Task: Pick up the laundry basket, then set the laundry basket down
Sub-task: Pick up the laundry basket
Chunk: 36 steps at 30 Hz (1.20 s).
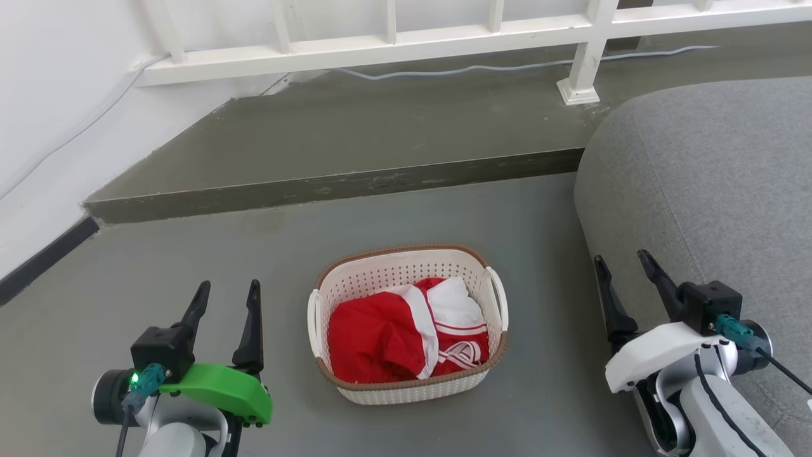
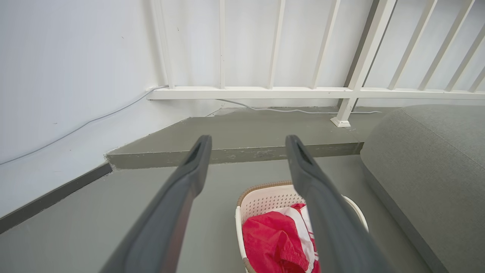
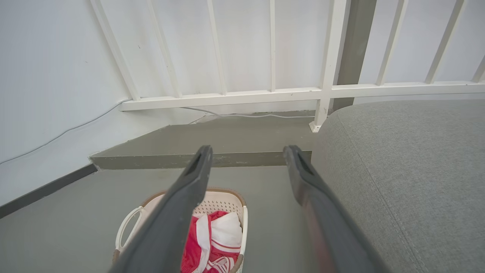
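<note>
Both open and empty, your left gripper (image 1: 229,285) and right gripper (image 1: 620,257) flank the laundry basket (image 1: 393,270); lower them onto its side handles (image 1: 502,298) together, evenly.

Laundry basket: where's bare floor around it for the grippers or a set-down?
Bare floor lies left of the laundry basket, out to the left gripper, and ahead up to the raised step. The right is tighter: a narrow strip before the grey sofa, by the right gripper.
</note>
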### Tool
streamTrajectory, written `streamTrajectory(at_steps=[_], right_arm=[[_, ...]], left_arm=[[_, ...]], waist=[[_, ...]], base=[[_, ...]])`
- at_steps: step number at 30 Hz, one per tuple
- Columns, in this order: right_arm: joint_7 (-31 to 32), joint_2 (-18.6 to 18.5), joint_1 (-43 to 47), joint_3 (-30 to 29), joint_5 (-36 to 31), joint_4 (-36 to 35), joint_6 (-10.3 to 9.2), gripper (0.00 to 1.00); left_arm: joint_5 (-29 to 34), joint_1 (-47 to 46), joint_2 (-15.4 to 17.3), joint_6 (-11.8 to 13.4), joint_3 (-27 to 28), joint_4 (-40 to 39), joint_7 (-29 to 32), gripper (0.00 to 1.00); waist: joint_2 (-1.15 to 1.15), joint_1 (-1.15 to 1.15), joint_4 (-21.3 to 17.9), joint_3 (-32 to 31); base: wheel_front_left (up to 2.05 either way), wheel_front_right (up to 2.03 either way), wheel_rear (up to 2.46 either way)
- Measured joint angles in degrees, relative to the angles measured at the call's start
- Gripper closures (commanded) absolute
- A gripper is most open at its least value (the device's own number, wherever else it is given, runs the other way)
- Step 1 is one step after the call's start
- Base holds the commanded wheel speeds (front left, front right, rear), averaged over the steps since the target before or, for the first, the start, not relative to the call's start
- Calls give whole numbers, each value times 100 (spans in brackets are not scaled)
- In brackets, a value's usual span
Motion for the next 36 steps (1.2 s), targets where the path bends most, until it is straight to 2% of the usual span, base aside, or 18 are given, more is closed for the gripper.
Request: streamTrajectory(at_steps=[18,36], right_arm=[[-1,25,-63,-1,-57,35,5,0],[-1,31,-446,9,-138,-11,0,0]], left_arm=[[103,-12,-33,-9,-12,-10,0,0],[148,-346,-105,-155,-107,-56,0,0]], waist=[[0,0,39,505],[0,0,82,1472]], base=[[0,0,0],[0,0,0]])
